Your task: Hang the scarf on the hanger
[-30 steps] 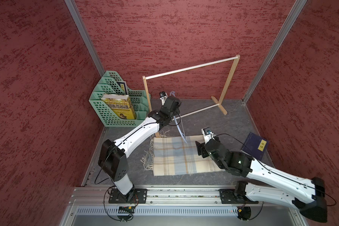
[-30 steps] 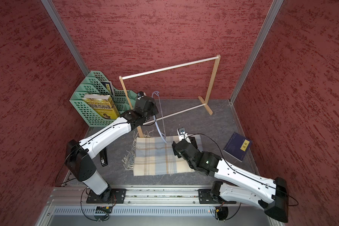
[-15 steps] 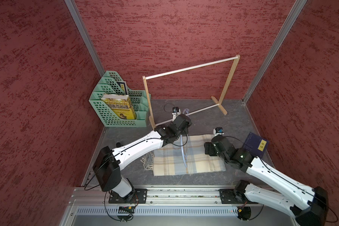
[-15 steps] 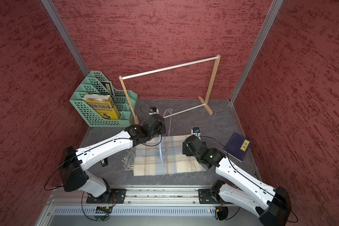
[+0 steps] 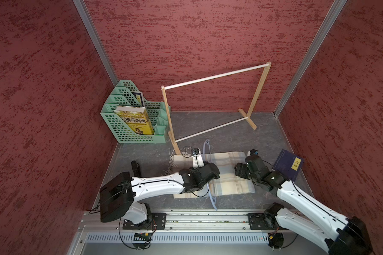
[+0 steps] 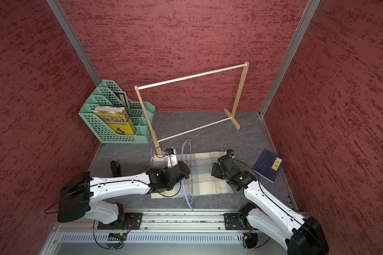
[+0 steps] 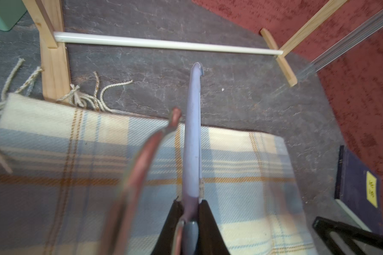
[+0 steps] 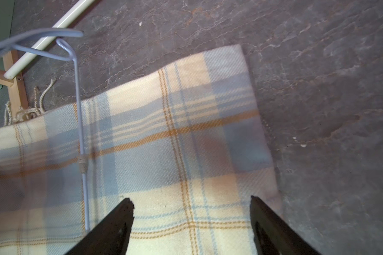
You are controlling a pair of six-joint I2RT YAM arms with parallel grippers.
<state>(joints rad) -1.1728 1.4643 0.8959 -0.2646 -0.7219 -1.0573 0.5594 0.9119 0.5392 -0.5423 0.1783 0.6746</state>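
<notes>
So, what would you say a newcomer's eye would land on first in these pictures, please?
Probably the plaid scarf, lying flat on the table in front of the wooden rack. The left gripper is shut on the pale-blue hanger, held over the scarf, while the right gripper stands open over the scarf's right end. The yellow book in the green holder stands out at the back left.

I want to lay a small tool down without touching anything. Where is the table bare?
Bare table lies between the wooden rack, the scarf and the blue book. A smaller patch lies between the green file holder and the scarf's fringe. The centre is crowded: the left end effector holds the hanger over the scarf, the open right end effector over its edge.
</notes>
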